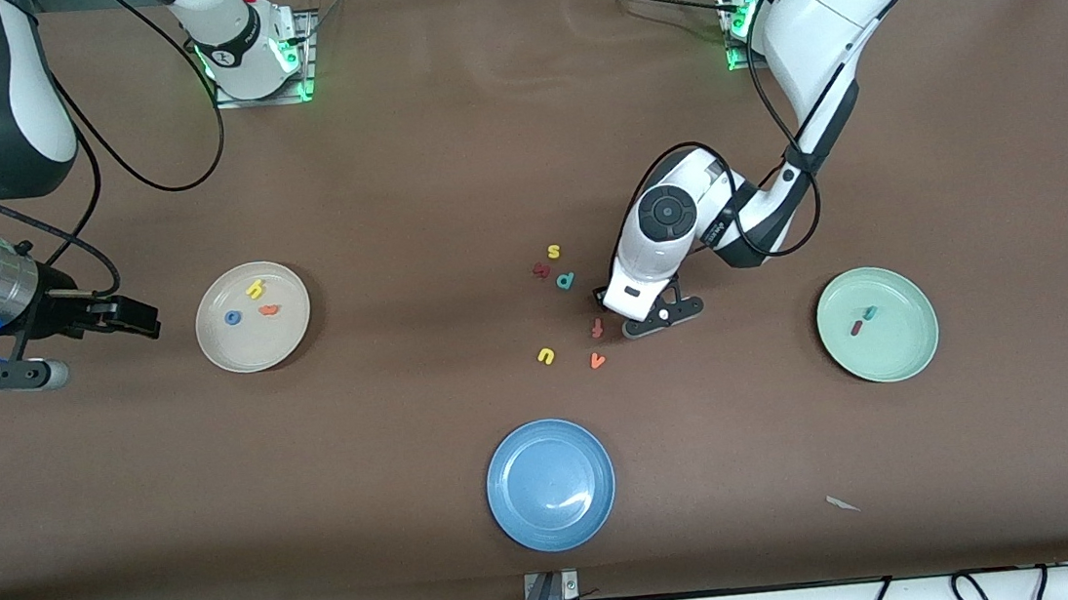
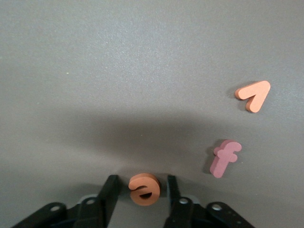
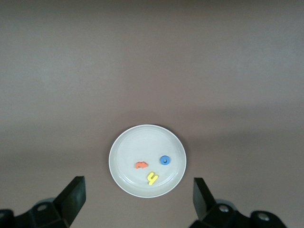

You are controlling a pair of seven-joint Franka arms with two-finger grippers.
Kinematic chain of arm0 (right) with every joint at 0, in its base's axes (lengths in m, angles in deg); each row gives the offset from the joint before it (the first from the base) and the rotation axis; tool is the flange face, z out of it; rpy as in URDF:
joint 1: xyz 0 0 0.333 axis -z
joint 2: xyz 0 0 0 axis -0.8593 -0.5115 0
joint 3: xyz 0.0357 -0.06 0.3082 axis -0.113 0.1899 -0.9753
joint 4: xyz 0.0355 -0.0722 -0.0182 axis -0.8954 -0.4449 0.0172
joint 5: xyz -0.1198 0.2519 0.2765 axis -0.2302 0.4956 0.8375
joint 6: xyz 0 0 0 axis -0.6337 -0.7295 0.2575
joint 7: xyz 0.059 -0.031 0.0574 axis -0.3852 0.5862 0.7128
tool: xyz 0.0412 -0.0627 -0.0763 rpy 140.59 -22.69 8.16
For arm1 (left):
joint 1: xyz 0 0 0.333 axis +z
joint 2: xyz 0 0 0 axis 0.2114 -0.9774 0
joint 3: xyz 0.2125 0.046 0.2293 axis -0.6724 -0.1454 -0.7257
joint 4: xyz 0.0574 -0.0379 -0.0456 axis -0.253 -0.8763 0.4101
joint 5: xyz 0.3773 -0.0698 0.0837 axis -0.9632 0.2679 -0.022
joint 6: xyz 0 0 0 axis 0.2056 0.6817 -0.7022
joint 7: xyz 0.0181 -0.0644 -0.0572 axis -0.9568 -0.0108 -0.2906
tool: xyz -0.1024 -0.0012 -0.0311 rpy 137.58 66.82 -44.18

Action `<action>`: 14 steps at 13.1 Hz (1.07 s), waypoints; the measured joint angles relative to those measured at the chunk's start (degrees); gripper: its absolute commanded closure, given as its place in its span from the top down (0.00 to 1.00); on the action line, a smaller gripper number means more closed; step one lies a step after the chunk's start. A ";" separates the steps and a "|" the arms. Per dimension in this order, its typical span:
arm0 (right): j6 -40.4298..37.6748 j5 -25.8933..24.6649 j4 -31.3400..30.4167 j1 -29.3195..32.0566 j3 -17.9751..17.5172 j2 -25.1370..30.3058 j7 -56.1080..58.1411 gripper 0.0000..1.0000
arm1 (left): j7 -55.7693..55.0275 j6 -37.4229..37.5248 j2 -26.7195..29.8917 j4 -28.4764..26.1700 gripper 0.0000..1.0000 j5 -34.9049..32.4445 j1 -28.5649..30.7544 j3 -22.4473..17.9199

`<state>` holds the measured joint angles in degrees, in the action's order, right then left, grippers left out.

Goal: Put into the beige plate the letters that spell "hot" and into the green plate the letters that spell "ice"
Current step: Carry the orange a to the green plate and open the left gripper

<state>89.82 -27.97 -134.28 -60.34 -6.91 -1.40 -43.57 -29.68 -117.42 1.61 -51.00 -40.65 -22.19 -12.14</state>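
The right gripper [image 1: 144, 323] hovers high at the right arm's end of the surface [image 1: 404, 175], its fingers [image 3: 75, 190] spread wide and holding nothing; this arm waits. Just beside it lies the beige plate [image 1: 217, 348]. In that plate sit the yellow h [image 1: 255, 289], the blue o [image 1: 232, 317] and the orange t [image 1: 268, 310], close together but apart from one another.

Near the middle of the surface is a loose scatter of letters: a yellow s [image 1: 553, 252], a dark red zigzag letter [image 1: 541, 269] and a teal p [image 1: 566, 281] in one small group. Nearer the front camera are a yellow u [image 1: 546, 356], an orange v [image 1: 597, 361] and a reddish f [image 1: 598, 329]. The blue plate [image 1: 506, 499] lies nearer the camera than all of these and holds nothing.

The left gripper [image 2: 140, 180] is down at the surface just beside the f. Its fingers [image 2: 110, 190] are parted and stand on either side of the orange e [image 2: 144, 189], with a thin gap on each side. The e lies flat on the surface between them.

Toward the left arm's end lies the green plate [image 1: 903, 348], with the teal c [image 1: 870, 313] and the dark red i [image 1: 856, 328] in it, almost touching.
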 measured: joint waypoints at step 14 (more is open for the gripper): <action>-4.29 2.78 -0.73 0.30 0.93 4.80 0.23 1.00 | -0.75 0.33 0.05 0.24 0.24 -0.01 -0.47 -0.17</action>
<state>85.53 -25.19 -135.01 -60.04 -5.98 3.40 -43.34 -30.42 -117.09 1.65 -50.77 -40.66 -22.66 -12.32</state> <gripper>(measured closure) 0.000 0.705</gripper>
